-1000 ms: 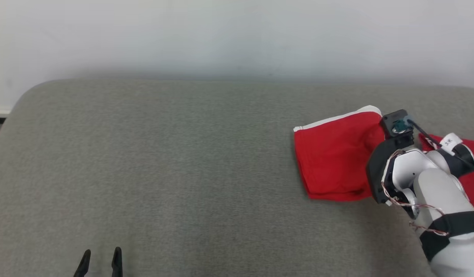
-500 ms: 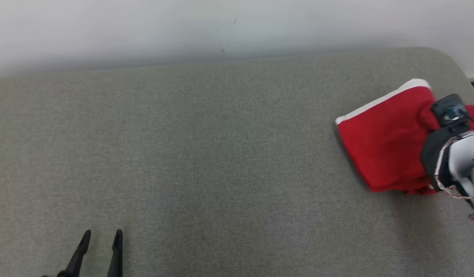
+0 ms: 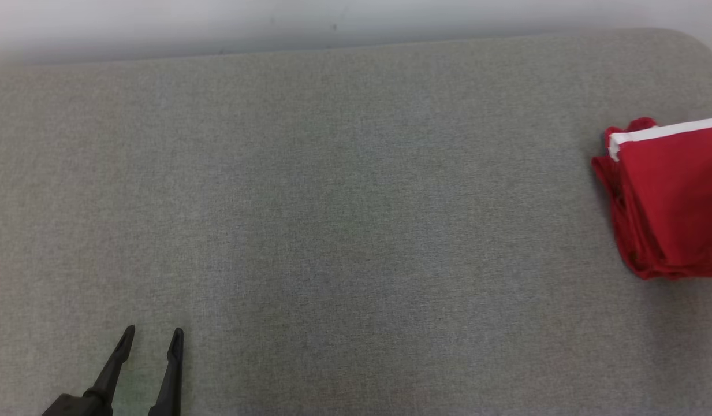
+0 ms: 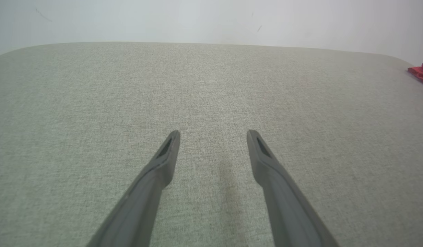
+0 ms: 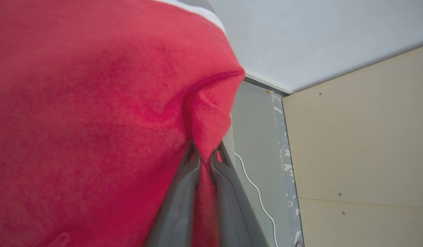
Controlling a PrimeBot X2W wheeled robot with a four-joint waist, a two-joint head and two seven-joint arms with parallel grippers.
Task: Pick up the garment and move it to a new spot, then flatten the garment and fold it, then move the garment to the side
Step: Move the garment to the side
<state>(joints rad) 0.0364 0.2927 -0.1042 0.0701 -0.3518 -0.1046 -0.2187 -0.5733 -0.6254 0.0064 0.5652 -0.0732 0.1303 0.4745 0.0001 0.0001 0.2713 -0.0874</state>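
While the red garment [image 3: 670, 196] lies at the right edge of the head view, cut off by the frame, the left gripper [image 3: 152, 334] sits at the lower left, well apart from it. Garment is bundled in layers, white trim [image 3: 662, 133] along its upper side. Its long axis cannot be told, since part is out of frame. A bare stretch of grey upholstered surface [image 3: 344, 219] lies between the two; nothing stands in the way. Pale wall [image 3: 217, 23] along the top.

Left wrist view: both fingers spread wide, nothing between them, hovering just above the grey fabric. A sliver of red shows at the far right edge, upper half, so the garment lies off to the right of where this gripper points.

Right wrist view: right gripper [image 5: 207, 151] is pinched almost closed on a fold of the red cloth, which bunches into a ridge at the tips. The rest of the garment spreads across the left and upper frame. Beyond it, at right: grey floor [image 5: 252, 120], a white cable [image 5: 256, 188] and a beige panel [image 5: 362, 137].

Judgement: the right arm is nearer and has the hold. Any shift to the side turns on that pinch; the edge of the surface looks close.
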